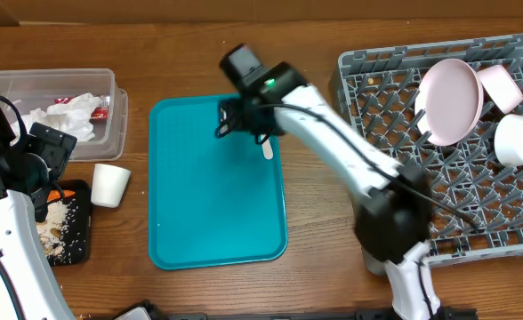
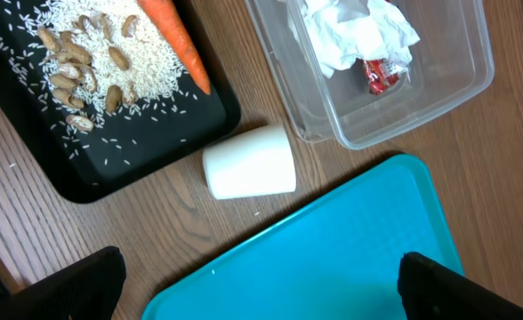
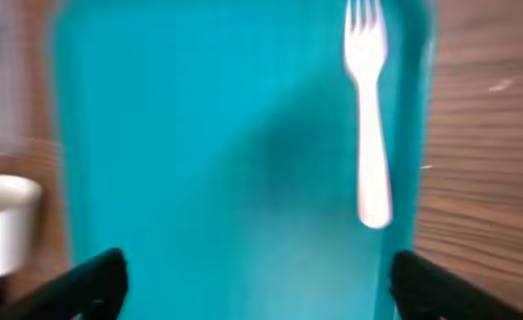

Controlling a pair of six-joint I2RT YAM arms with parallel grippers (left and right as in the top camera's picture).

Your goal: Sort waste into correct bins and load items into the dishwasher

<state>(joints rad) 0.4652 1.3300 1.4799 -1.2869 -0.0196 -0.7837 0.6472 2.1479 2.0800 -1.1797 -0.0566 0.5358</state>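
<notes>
Lying left of the teal tray (image 1: 208, 213): clear tub (image 1: 108, 133) with crumpled napkins (image 1: 61, 116) and a red wrapper (image 2: 384, 74); black tray (image 2: 110, 169) with rice and nuts (image 2: 92, 53) and a carrot (image 2: 174, 40); white cup (image 1: 110, 185) on its side on the bench, between them and the tray.
Left gripper (image 2: 260, 289): open and empty, left of the teal tray, near the cup.
On the teal tray: white fork (image 3: 368, 124), flat, close to the right edge.
Right gripper (image 3: 257, 276): over the tray, fingers spread wide, nothing between them.
Key relation: the fork lies ahead of the right gripper and off to its rack side. Its long axis runs along the tray's long edge, across the closing line. The right arm is much nearer.
Right of the teal tray: dish rack (image 1: 475, 204) holding pink plate (image 1: 451, 100), pink bowl (image 1: 502, 86) and white bowl (image 1: 518, 140).
</notes>
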